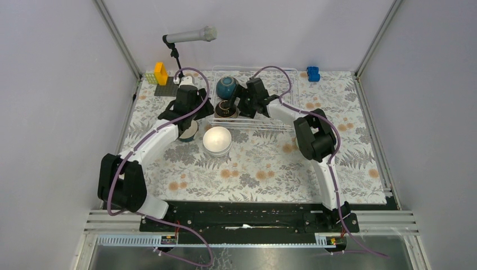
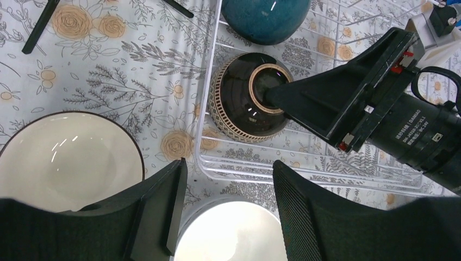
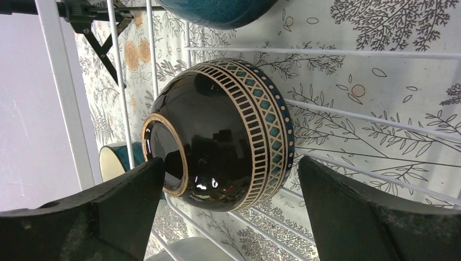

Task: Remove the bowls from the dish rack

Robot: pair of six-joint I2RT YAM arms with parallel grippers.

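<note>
The rack (image 1: pixel 287 84) sits at the table's 12 o'clock end, and the two bowls seen in it are both toward its 9 o'clock end. One is a teal bowl (image 2: pixel 266 16). At 6 o'clock from it is the brown bowl (image 2: pixel 239 103), turned foot-up on the wires. The right gripper (image 3: pixel 231 174) reaches in from 3 o'clock with its jaws spread around the brown bowl. One finger (image 3: pixel 108 212) is at the foot ring and the other is out past the patterned rim band; neither visibly presses. The left gripper (image 2: pixel 229 166) hangs outside the rack at the brown bowl's 9 o'clock, jaws spread and holding nothing. It is near a white bowl (image 2: pixel 234 236) on the cloth, with a cream-lined bowl (image 2: pixel 65 157) at that one's 9 o'clock. The step in hand looks to be the pinch on the brown bowl. The glaze is glossy and the wall round, so a squeeze across the belly may squirt it out. A slow close seems surer, with one finger seated in the foot ring's hollow and the other under the lip. The lift should go straight up until the rim clears the rack's low side, keeping off the teal bowl just beside it. The carry then goes toward 6 o'clock onto bare cloth, wide of the white bowl, which crowds that exit.
</note>
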